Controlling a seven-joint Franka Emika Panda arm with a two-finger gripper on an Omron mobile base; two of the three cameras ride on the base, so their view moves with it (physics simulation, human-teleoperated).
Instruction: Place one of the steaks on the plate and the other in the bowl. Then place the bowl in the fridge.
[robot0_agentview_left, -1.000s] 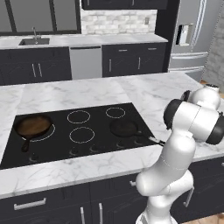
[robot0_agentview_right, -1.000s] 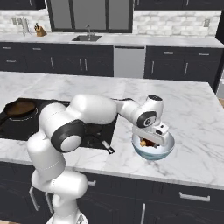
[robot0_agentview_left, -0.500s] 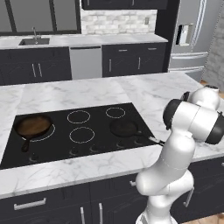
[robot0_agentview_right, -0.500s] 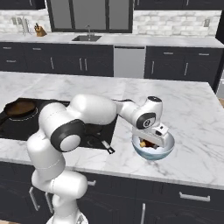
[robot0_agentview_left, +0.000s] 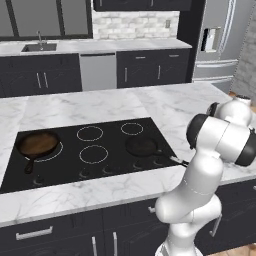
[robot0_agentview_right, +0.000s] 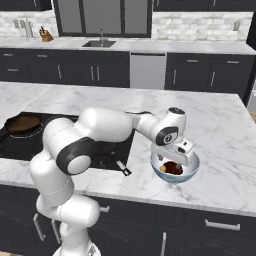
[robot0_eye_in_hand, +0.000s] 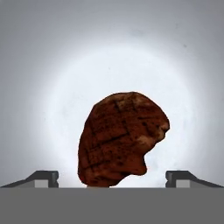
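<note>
steak (robot0_eye_in_hand: 120, 138) sits in the bowl (robot0_agentview_right: 176, 170) on the counter (robot0_agentview_right: 220, 150), gripper (robot0_eye_in_hand: 111, 177) spread wide above it, so the fridge (robot0_agentview_left: 220, 40) run looks left.

island counter (robot0_agentview_left: 100, 107): white marble, dark cabinets below
cooktop (robot0_agentview_left: 95, 150): black glass, set into the island toward its left end
skillet (robot0_agentview_left: 37, 143): black, on the cooktop's left burner, handle toward the front edge
second skillet (robot0_agentview_left: 141, 146): black, at the cooktop's right front corner
sink (robot0_agentview_right: 100, 44): in the back counter
dishwasher (robot0_agentview_right: 147, 71): grey, just right of the sink
</note>
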